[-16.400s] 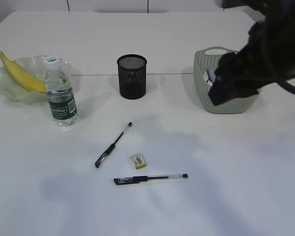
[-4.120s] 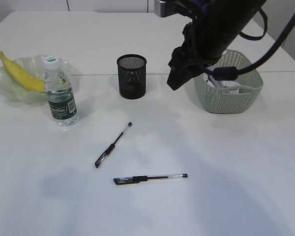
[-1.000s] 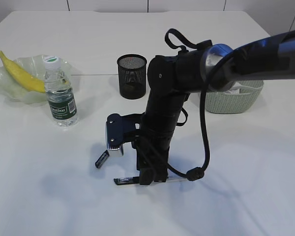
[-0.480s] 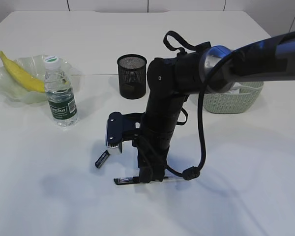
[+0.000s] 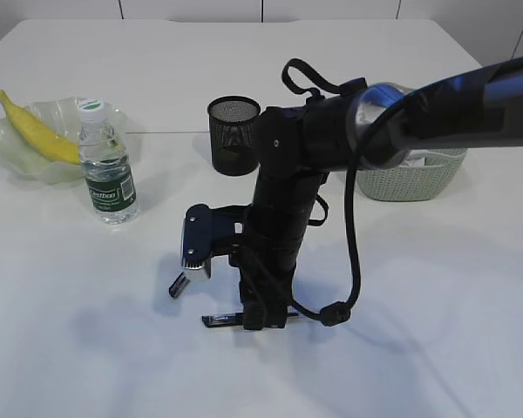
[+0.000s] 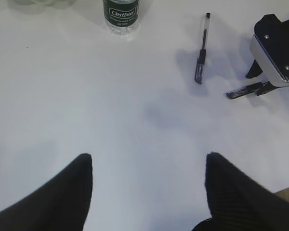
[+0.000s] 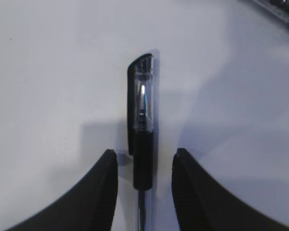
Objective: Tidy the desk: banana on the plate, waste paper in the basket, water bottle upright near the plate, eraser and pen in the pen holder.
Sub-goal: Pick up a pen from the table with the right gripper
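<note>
pen (image 7: 140, 139) lies flat on the desk (image 5: 436, 331), between your right gripper's (image 7: 143, 185) part-open jaws, not yet pinched.
your left gripper (image 6: 147, 185) hangs wide open and empty over bare desk; a second pen (image 6: 202, 48) lies near the bottle (image 5: 106, 165), the banana (image 5: 35, 131) on the plate (image 5: 4, 165).
</note>
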Robot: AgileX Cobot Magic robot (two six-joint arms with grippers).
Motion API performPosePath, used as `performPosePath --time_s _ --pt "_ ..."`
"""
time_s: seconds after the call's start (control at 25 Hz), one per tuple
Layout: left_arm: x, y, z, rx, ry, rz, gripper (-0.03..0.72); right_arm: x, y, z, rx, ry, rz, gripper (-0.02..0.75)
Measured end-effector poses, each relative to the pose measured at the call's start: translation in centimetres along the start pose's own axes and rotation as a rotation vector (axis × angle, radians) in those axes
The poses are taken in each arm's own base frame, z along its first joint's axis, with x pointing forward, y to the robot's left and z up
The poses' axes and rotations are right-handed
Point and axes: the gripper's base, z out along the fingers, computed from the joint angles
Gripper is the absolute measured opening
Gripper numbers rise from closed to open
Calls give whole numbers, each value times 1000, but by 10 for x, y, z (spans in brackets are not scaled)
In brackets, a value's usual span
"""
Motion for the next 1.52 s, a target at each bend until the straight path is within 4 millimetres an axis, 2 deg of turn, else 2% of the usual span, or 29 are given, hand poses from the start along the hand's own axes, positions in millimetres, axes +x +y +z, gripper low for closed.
performPosePath --time_s 1.24,1.52 --pt "0 0 0 0 0 0 517 2 -1 5 1 23 21 283" --pt "0 0 0 0 0 0 517 2 0 6 -5 24 24 209"
